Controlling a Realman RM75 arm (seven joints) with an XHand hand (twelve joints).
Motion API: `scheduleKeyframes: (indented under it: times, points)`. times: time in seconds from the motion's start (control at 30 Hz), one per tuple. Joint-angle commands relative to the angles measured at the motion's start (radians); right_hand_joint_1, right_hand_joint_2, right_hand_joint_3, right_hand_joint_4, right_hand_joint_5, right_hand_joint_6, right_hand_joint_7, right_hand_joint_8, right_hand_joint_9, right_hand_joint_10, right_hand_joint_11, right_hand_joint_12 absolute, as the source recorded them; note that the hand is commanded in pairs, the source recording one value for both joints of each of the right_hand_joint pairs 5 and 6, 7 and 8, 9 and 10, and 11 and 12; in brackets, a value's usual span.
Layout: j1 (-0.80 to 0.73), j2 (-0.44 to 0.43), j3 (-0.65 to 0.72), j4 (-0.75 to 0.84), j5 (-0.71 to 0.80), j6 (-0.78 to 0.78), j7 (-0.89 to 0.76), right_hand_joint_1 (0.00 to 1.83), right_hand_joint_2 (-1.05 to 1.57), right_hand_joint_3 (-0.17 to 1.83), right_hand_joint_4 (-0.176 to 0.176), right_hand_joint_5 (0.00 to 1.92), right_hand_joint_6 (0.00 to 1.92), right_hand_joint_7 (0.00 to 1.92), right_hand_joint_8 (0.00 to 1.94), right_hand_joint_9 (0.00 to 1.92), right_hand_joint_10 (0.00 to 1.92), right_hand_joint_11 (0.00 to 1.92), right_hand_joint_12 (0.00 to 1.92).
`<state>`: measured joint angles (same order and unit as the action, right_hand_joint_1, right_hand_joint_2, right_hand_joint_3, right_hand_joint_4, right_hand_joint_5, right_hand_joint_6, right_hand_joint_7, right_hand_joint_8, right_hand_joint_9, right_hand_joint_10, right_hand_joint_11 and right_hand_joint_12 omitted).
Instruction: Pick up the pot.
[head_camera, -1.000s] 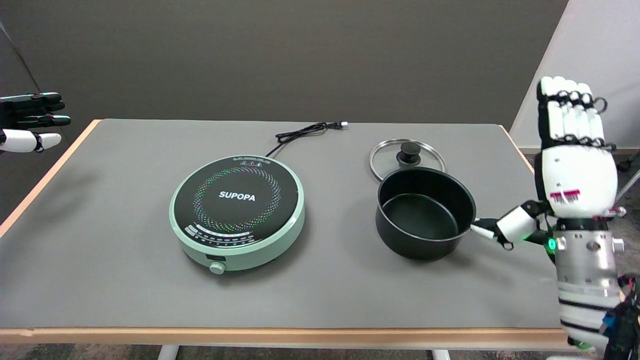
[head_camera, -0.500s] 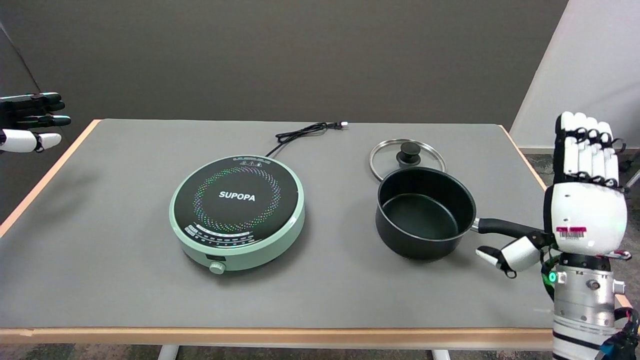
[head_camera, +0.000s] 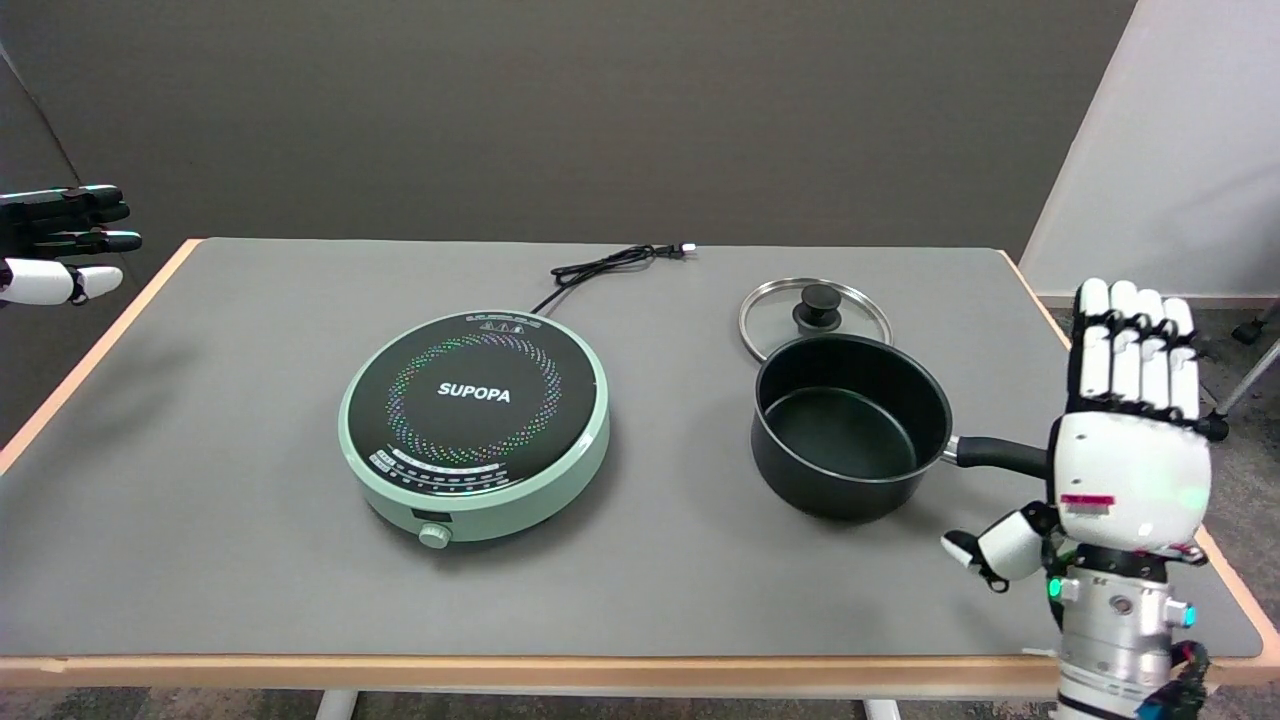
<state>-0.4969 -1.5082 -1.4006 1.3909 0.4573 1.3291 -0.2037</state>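
The right hand (head_camera: 1128, 470) stands upright over the table's right edge, back of the palm to the camera, fingers (head_camera: 1135, 350) straight and side by side, pointing up, thumb (head_camera: 1000, 548) stuck out low to the left. It is released — nothing lies in it. The palm covers the far end of the pot's handle (head_camera: 998, 456); whether it touches the handle cannot be told from this angle.

The gray table (head_camera: 200, 500) carries everything else. Largest on it is the round green induction cooker (head_camera: 474, 424), left of centre, marked SUPOPA, with a knob at its near edge and a black cord (head_camera: 600, 266) running off toward the far side. The black pot (head_camera: 850, 425) sits right of centre, upright and empty, well apart from the cooker, its handle pointing right toward the hand. Just behind the pot lies the glass lid (head_camera: 814, 316) — flat, knob up, its near rim hidden by the pot's wall. Nothing stands between the hand and the handle.
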Motion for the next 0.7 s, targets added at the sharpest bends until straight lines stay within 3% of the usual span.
scheduleKeyframes:
  times: [0.03, 0.43, 0.7]
  points:
    - [0.09, -0.014, -0.102, -0.278, -0.005, 0.223, -0.215, 1.23, -0.81, 1.09, -0.037, 0.02, 0.02, 0.02, 0.02, 0.02, 0.02, 0.02, 0.02]
    - [0.068, 0.01, -0.061, -0.22, 0.009, 0.151, -0.233, 1.23, -0.82, 1.09, -0.032, 0.02, 0.02, 0.02, 0.02, 0.02, 0.02, 0.02, 0.02]
    - [0.11, 0.038, -0.04, -0.184, 0.055, -0.06, -0.233, 1.23, -0.83, 1.1, -0.024, 0.02, 0.02, 0.02, 0.02, 0.02, 0.02, 0.02, 0.02]
